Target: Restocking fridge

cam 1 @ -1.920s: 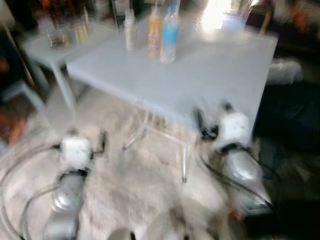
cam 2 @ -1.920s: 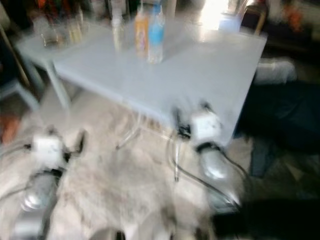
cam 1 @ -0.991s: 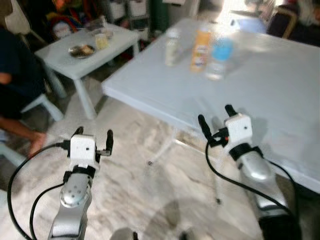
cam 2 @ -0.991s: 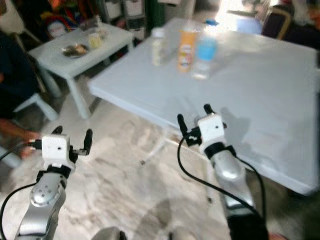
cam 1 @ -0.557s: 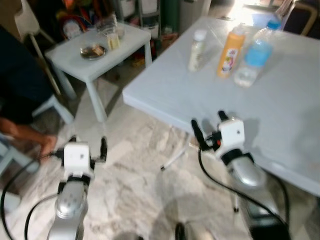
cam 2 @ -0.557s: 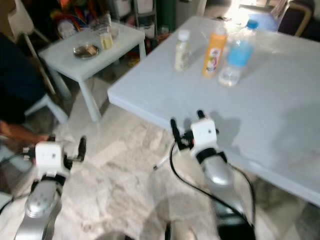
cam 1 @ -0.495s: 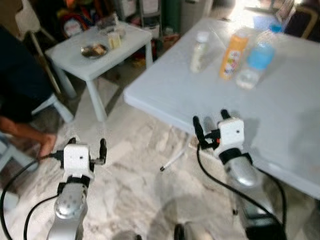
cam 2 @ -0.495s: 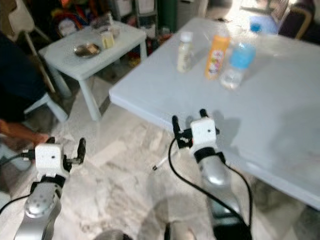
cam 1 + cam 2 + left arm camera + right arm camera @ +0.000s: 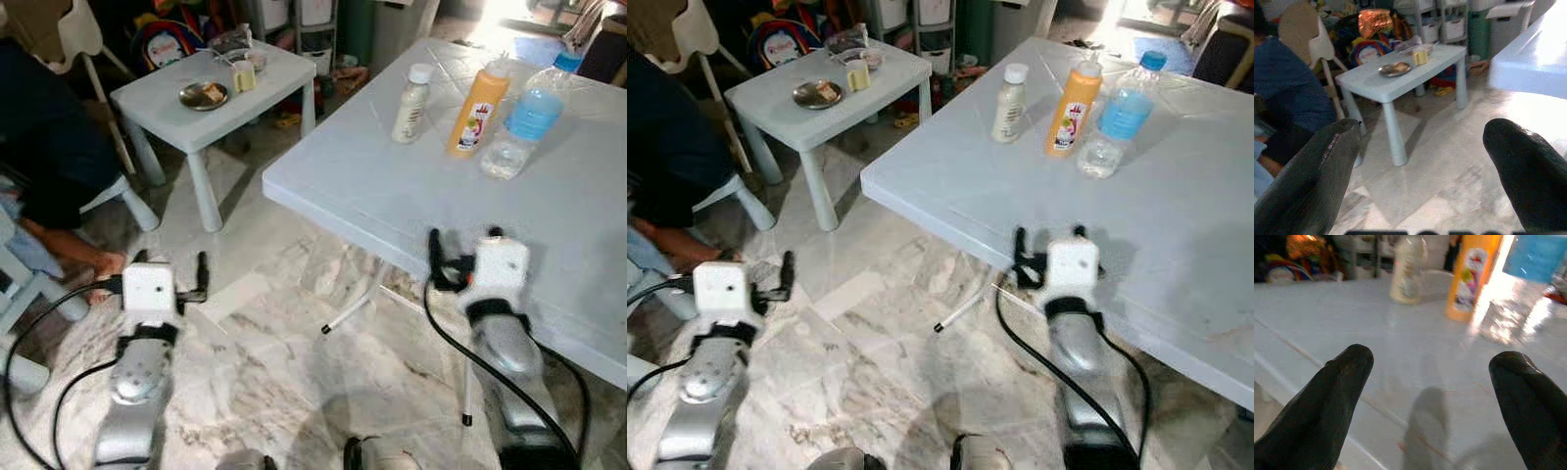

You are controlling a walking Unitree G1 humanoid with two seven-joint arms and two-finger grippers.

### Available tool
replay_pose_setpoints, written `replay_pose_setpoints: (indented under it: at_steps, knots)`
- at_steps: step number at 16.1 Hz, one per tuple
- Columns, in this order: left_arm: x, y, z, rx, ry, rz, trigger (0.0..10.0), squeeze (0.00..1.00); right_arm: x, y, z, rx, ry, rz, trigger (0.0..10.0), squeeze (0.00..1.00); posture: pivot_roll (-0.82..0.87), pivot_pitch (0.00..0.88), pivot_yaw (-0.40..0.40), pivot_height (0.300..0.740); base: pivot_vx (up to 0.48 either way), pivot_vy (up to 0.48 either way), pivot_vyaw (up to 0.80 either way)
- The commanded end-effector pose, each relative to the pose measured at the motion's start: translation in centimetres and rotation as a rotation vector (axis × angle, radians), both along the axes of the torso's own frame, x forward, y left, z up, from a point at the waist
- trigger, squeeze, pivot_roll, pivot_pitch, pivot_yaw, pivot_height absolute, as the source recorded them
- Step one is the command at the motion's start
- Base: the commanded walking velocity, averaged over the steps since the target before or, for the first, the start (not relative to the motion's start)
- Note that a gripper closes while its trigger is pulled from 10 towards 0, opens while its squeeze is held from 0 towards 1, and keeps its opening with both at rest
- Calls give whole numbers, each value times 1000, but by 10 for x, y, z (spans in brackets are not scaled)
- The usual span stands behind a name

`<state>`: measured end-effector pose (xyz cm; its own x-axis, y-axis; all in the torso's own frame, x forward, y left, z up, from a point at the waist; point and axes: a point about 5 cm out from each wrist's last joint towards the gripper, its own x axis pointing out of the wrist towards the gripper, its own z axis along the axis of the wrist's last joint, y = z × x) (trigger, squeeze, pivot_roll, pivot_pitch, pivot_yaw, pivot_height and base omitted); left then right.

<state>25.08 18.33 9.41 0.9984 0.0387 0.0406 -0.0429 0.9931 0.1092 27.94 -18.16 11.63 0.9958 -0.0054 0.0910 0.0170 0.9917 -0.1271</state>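
Three bottles upright on white table

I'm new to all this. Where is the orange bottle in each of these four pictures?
Left eye view: orange bottle at upper right, on the big table.
Right eye view: upper right of centre, between the white bottle and the water bottle.
Left wrist view: I can't find it here.
Right wrist view: top, right of centre.
Shared landmark: the white bottle beside it.
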Motion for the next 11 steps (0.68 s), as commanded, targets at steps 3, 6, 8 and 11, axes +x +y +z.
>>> replay_pose_setpoints:
  at_steps: [3,6,8,11]
  knots:
    - [1,-6,-1,-5,-2,-30,10000,0,7,13,3,23,-20,46,10000,0,-74,104,23,740,441,0,-800]
    - [3,-3,0,-4,-10,-23,10000,0,5,15,4,32,-30,57,10000,0,-75,105,28,740,480,0,-442]
    - [7,2,1,2,-16,-9,10000,0,-1,19,-1,34,-26,67,10000,0,-76,90,37,740,480,0,0]
    - [16,2,7,30,-31,-19,10000,0,-1,27,2,12,-56,112,10000,0,-79,82,46,740,232,0,0]
